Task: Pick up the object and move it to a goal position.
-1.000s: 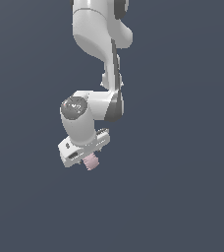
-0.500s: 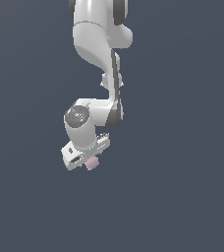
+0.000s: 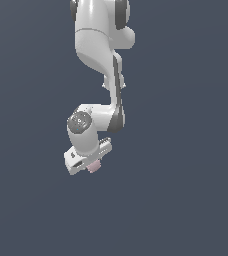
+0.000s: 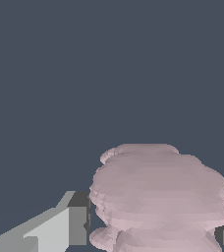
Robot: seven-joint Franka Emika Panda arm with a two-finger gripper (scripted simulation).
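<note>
The object (image 3: 93, 167) is a small pale pink bumpy lump, peeking out under the white hand of the arm in the exterior view. My gripper (image 3: 92, 166) is open around it, and most of the lump is hidden by the hand. In the wrist view the object (image 4: 158, 197) fills the space between the two fingers (image 4: 77, 225), with a grey pad on each side. The arm hangs down from the upper edge of the exterior view, and the hand is tilted toward that view's left.
A plain dark blue-grey background surrounds the arm in both views. No other objects, edges or containers show.
The hand has shifted slightly toward the exterior view's right and a little lower. The place of the pink lump is unchanged.
</note>
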